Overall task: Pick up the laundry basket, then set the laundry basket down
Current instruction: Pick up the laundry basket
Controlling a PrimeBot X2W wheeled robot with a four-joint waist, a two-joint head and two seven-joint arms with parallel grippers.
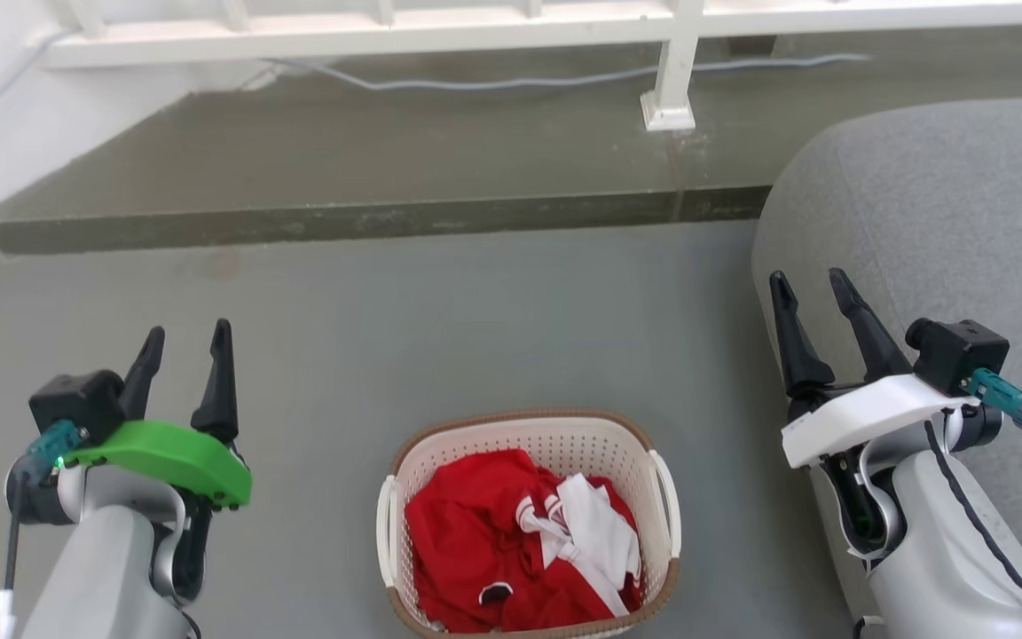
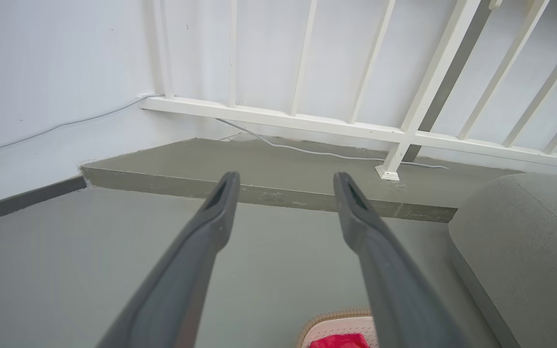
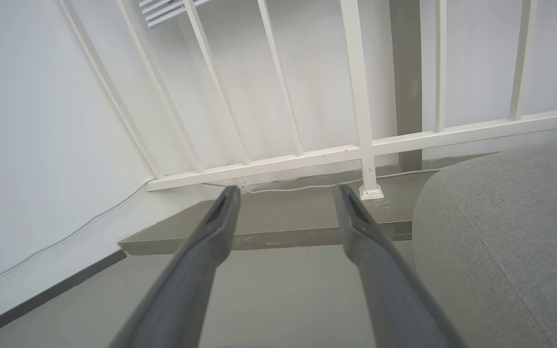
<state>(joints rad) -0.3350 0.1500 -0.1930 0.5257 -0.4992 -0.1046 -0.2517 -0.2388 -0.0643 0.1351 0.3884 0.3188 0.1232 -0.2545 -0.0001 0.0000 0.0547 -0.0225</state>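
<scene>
The laundry basket (image 1: 564, 439) sits on the grey floor (image 1: 440, 328). It is near the robot, in the middle, between the two arms. It has a brown rim and a white loop handle on each side. Inside are red clothes (image 1: 467, 541), with a white cloth (image 1: 595, 524) on top of them at the right.

The left gripper (image 1: 189, 333) is off to the left of the basket and a bit farther away than it. Its two dark fingers stand apart with bare floor showing between them, and they hold nothing. It is not touching the basket, and a wide strip of floor lies between them.

The right gripper (image 1: 807, 277) is off to the right of the basket and farther away again, just in front of a big grey sofa (image 1: 937, 204). Its fingers are spread too and have nothing in them. It is well apart from the basket.

Both grippers point away from the robot, toward the far side of the room. In the left wrist view, the top of the basket peeks in at the bottom edge beside one finger, with a bit of red inside.

Far off there is a low step (image 1: 369, 151), a white railing (image 1: 671, 80) and a thin cable (image 1: 520, 82) lying along the step.
</scene>
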